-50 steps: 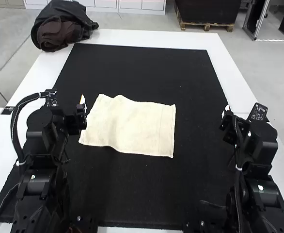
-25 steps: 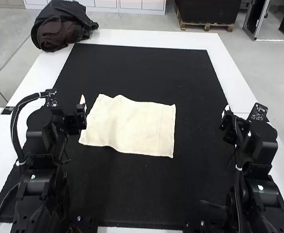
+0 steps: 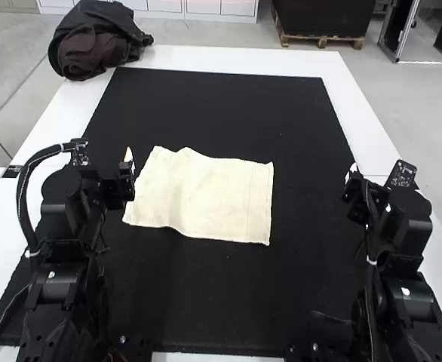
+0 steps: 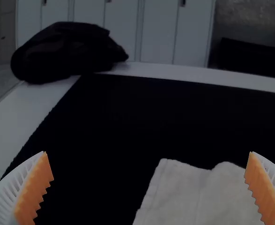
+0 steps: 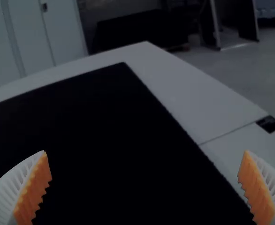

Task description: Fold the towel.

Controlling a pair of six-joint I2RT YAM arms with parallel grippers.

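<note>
The cream towel is lying spread with black mat extending past its edges, while the left gripper is hanging near its left edge and the right gripper well apart rightward, both jaws spread wide.

Right gripper: white ribbed fingers spread well apart, orange toothed pads facing each other; black mat flat on white table, one far corner showing; thin seam running from mat edge to small black patch near table's edge
</note>
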